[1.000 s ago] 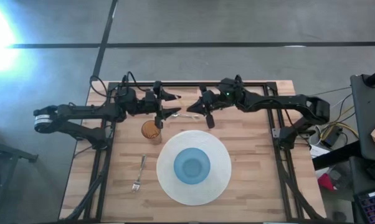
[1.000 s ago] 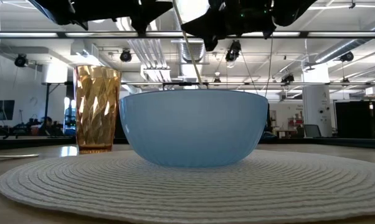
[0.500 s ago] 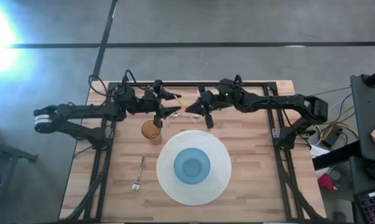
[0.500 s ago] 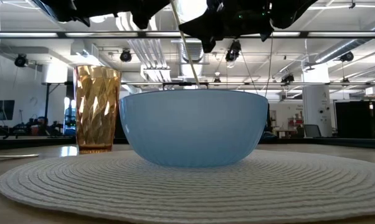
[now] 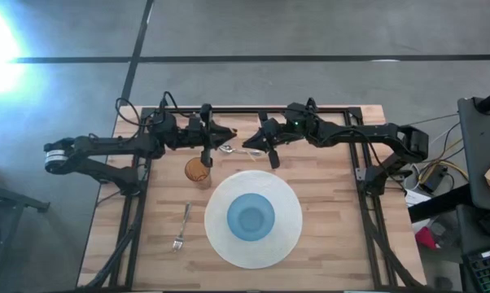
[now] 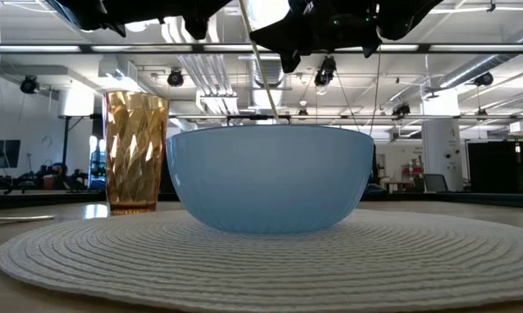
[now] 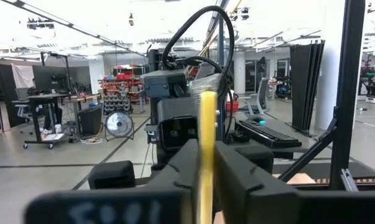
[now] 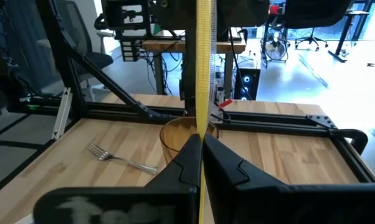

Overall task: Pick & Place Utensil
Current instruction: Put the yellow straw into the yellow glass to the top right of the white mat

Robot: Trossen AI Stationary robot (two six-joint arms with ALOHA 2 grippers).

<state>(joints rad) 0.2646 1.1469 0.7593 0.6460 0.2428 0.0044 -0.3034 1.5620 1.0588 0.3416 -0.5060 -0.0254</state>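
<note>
A thin pale-yellow strip (image 5: 237, 150) is held above the table's far middle, between my two grippers. My left gripper (image 5: 220, 137) comes from the table's left and is shut on it. My right gripper (image 5: 258, 146) comes from the right and is shut on it too. In the low view the strip (image 6: 260, 65) slants down behind the blue bowl (image 6: 270, 178). The bowl (image 5: 251, 217) stands on a round white woven placemat (image 5: 290, 236). An amber glass (image 5: 198, 171) stands just below my left gripper. My left gripper pinches the thin strip (image 7: 206, 134) between its two fingers, coming level from the table's left. The strip is clear of the table. My right gripper pinches the strip (image 8: 204, 121) between its two fingers, coming level from the table's right. The strip runs on past the fingertips toward the left gripper and is clear of the table.
A metal fork (image 5: 181, 228) lies on the wood left of the placemat, and also shows in the right wrist view (image 8: 122, 158). The amber glass (image 6: 135, 152) stands upright between fork and grippers. A black frame (image 5: 343, 110) borders the table's far edge.
My left gripper's fingers stood spread around the strip and have shut on it. The strip has tipped a little in the low view. My right gripper has kept its hold and its place.
</note>
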